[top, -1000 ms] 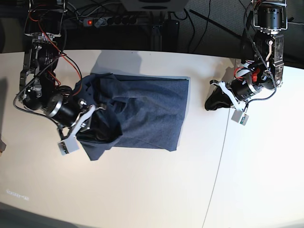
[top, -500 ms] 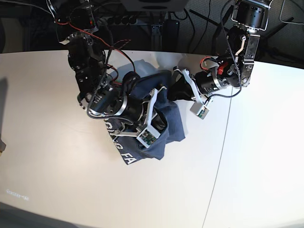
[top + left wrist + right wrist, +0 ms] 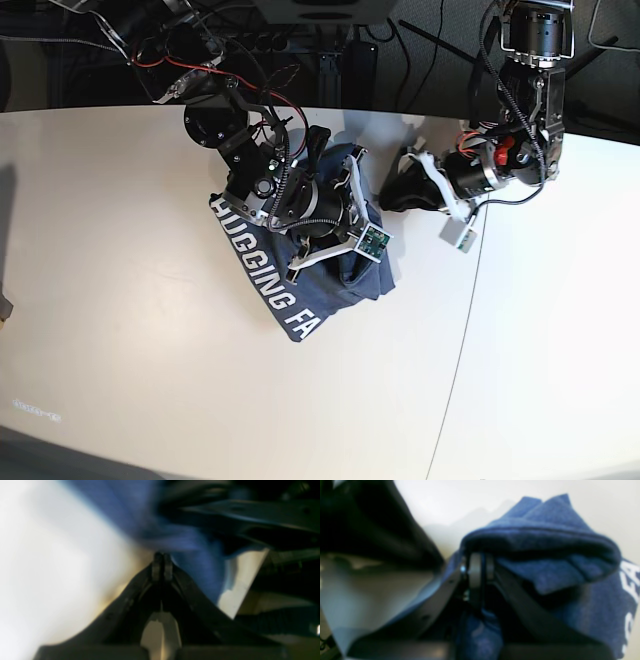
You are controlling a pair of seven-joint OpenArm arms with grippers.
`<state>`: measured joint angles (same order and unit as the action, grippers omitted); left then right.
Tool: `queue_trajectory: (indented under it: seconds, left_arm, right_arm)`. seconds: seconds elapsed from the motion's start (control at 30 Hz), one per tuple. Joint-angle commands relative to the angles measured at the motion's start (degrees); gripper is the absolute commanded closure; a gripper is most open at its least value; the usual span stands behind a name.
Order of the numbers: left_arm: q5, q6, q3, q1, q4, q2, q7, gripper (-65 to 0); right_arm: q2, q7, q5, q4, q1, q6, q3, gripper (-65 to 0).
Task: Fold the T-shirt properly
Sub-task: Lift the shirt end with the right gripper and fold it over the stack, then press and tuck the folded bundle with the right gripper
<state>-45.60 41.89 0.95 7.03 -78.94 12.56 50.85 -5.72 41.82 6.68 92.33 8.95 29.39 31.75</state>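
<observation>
The blue-grey T-shirt (image 3: pixel 300 290) lies bunched in a heap at the table's middle, with white letters "HUGGING FA" running along its lower left edge. My right gripper (image 3: pixel 338 272) is buried in the heap. In the right wrist view its fingertips (image 3: pixel 477 567) are shut on the T-shirt (image 3: pixel 545 550), and a thick fold hangs over them. My left gripper (image 3: pixel 402 190) hovers just right of the heap. The left wrist view is blurred and shows that gripper (image 3: pixel 162 563) shut with nothing between the tips, and blue cloth (image 3: pixel 195 555) just beyond them.
The white table (image 3: pixel 150 350) has a seam (image 3: pixel 462 340) running down its right part. Behind the back edge sit a power strip (image 3: pixel 250 40) and cables. Both arms crowd the middle of the back half.
My right arm swung from the table's left to its middle, dragging the T-shirt along and bunching it so the lettering shows. My left gripper reached in to the cloth, then drew back right.
</observation>
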Motion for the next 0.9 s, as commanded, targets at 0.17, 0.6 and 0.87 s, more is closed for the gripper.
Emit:
queue_trajectory:
  seconds: [0.17, 0.6, 0.87]
  left_arm:
    - [-2.23, -1.89, 5.64, 0.61, 0.76, 5.73, 5.57, 0.0]
    - [-3.54, -1.89, 5.81, 0.63, 0.76, 9.7, 6.12, 0.0]
    - [-10.8, -1.89, 5.84, 0.61, 0.76, 9.81, 9.05, 0.0]
  right_arm:
    - [0.33, -3.69, 2.47, 0.66, 1.2, 3.39, -0.11, 0.0]
    - [1.68, -3.91, 0.15, 0.66, 1.16, 3.34, -0.11, 0.0]
    - [1.81, -3.91, -6.71, 0.66, 1.16, 3.34, -0.11, -23.8]
